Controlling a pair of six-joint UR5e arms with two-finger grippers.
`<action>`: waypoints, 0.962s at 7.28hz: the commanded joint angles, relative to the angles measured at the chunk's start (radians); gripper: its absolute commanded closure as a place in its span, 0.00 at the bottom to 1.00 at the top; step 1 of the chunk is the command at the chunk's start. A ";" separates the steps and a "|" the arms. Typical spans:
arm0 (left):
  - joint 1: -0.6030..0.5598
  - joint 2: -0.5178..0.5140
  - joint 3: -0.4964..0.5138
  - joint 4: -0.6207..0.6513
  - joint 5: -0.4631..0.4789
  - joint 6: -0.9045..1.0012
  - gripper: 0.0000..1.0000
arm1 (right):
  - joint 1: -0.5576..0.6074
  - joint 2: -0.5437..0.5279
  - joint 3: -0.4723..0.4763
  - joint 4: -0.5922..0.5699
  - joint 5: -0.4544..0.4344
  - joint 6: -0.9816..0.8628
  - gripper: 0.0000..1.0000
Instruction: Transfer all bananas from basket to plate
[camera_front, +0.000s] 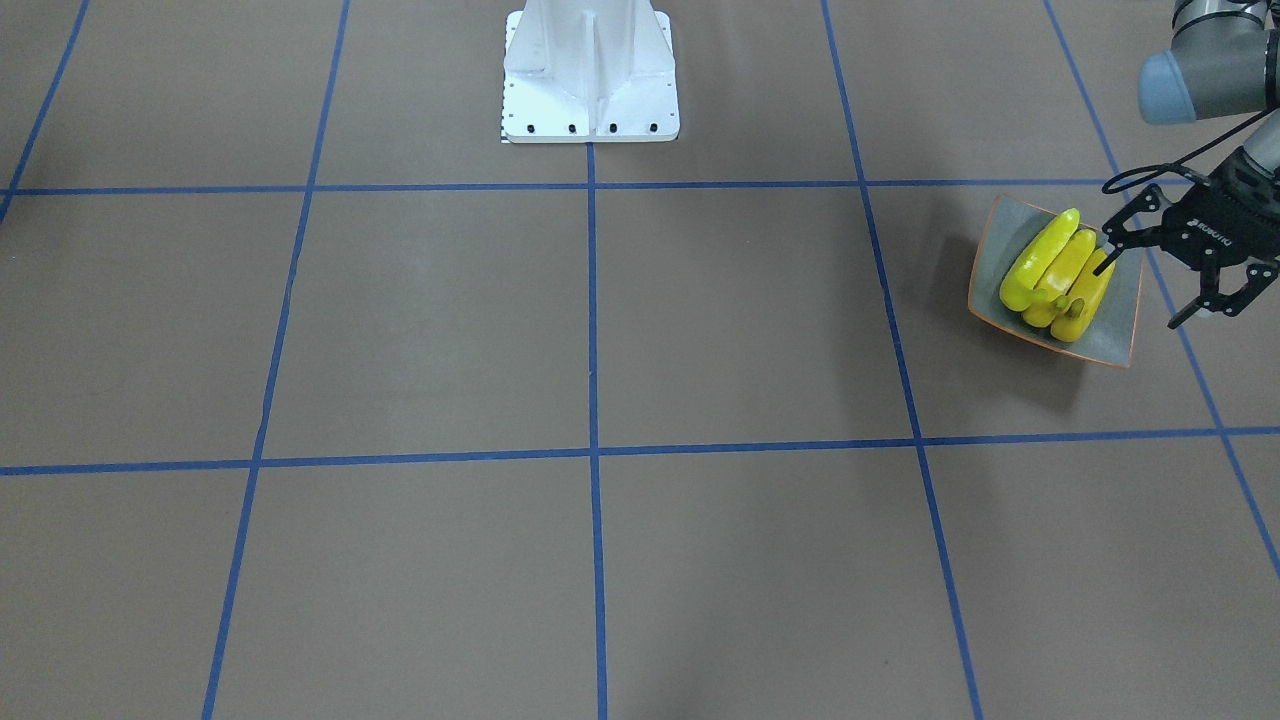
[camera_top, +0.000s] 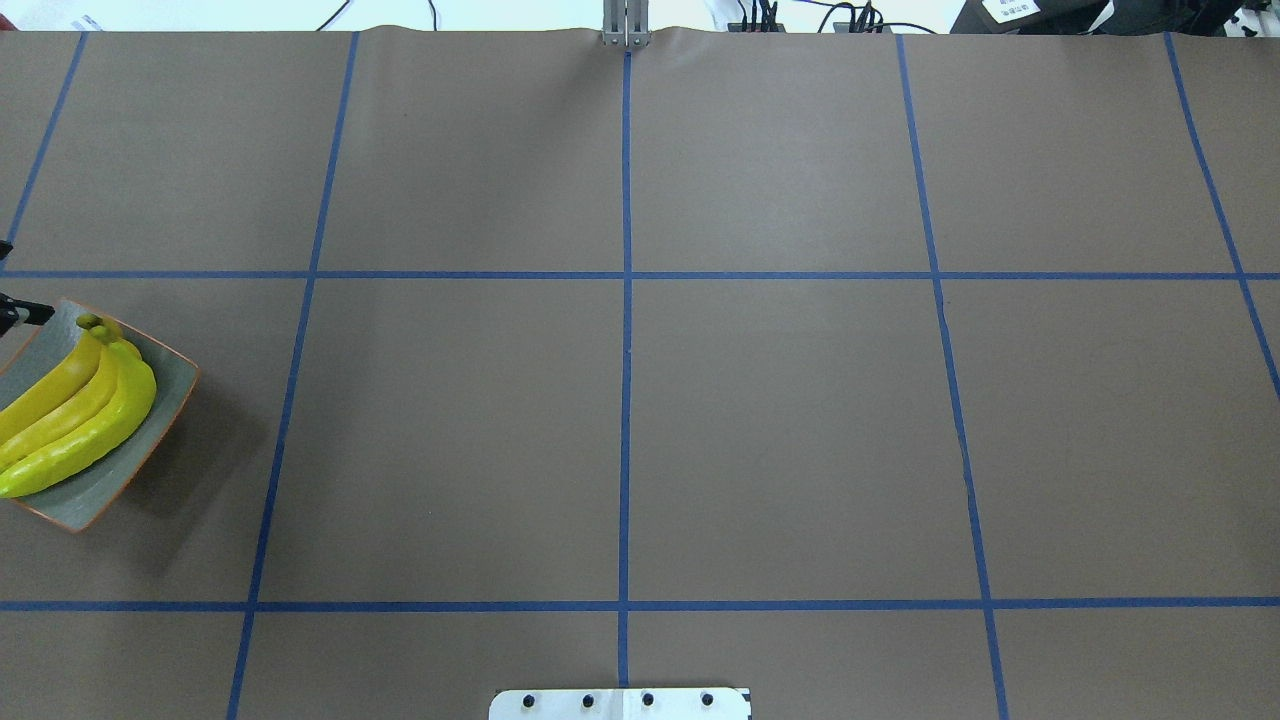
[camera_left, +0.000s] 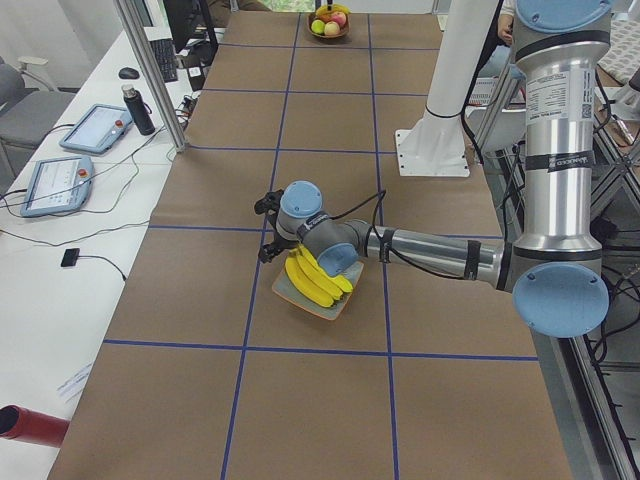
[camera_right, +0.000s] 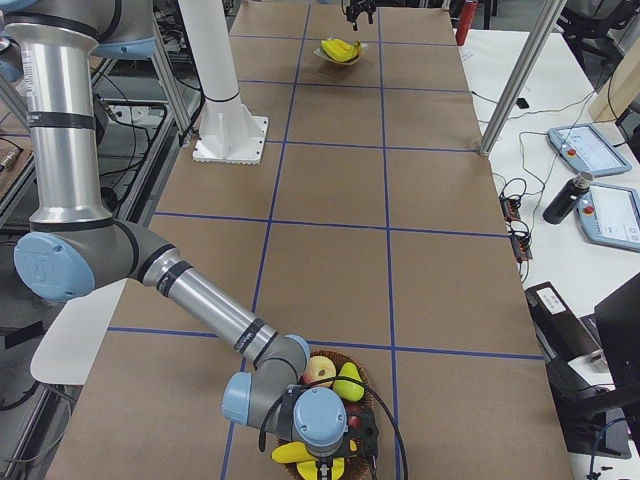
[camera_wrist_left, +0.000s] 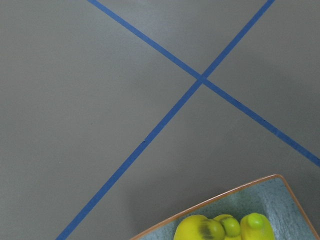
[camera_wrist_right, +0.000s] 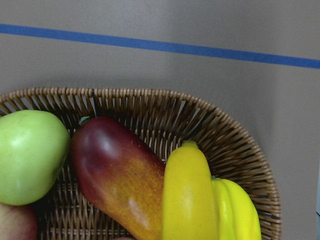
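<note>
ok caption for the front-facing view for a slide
Bananas lie on the plate, with the open left claw at its edge.

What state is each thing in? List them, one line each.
Left gripper: open, holding nothing, at the plate's edge.
Right gripper: over the basket; cannot tell whether it is open or shut.
Plate: flat on the table, holding three bananas side by side.
Wicker basket: holds a banana, mango, green apple.
</note>
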 joint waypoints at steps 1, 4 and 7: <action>0.000 0.000 -0.002 -0.003 -0.002 0.000 0.00 | -0.002 0.001 0.008 -0.001 -0.002 0.005 1.00; -0.003 0.002 -0.003 -0.003 -0.003 0.000 0.00 | 0.000 -0.002 0.063 -0.003 -0.002 0.005 1.00; -0.002 0.002 0.000 -0.001 -0.005 0.000 0.00 | 0.017 -0.013 0.177 -0.007 -0.082 -0.012 1.00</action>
